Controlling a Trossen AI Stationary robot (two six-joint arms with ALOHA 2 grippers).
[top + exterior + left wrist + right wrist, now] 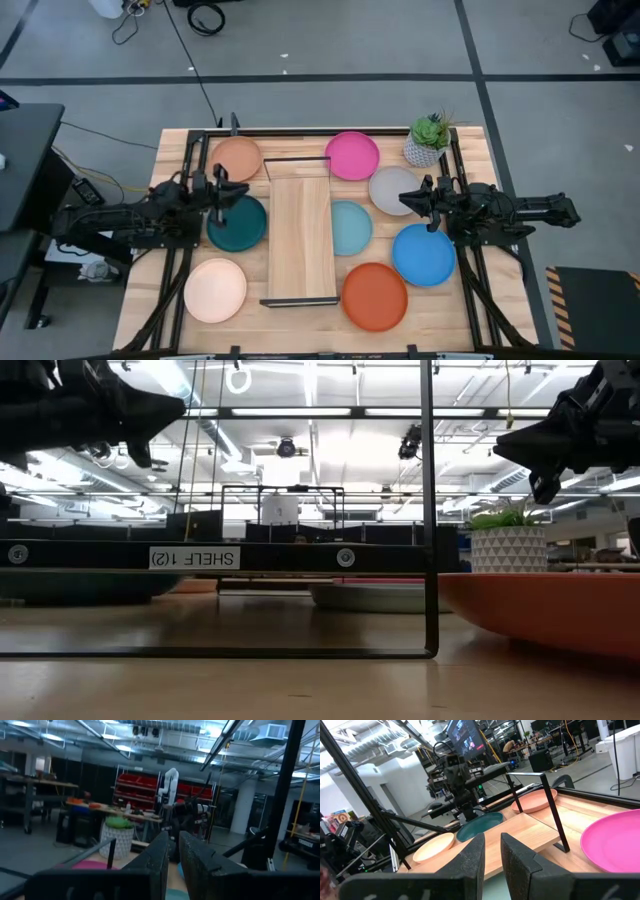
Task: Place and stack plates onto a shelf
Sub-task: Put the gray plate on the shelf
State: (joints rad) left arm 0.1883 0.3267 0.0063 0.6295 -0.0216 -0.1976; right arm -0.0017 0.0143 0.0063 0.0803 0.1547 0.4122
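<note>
On the slatted table [180,150], both arms' fingers nearly closed, empty, flanking the bare shelf [299,235].

Black shelf [300,557] frame labelled SHELF 1(2), red-orange plate [545,610] at right, potted plant [509,540] behind it

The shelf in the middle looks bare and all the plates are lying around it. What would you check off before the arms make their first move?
1. Long light-wood shelf with thin black frame has a free board: ok, no plate on it.
2. Round matte plates lie singly, none stacked: ok; the dark teal plate and light blue plate flank the shelf.
3. Left gripper holds nothing: ok, its fingers are nearly together, above the teal plate's edge.
4. Right gripper holds nothing: ok, beside the grey plate.
5. Small potted plant stands apart from the plates: ok.
</note>
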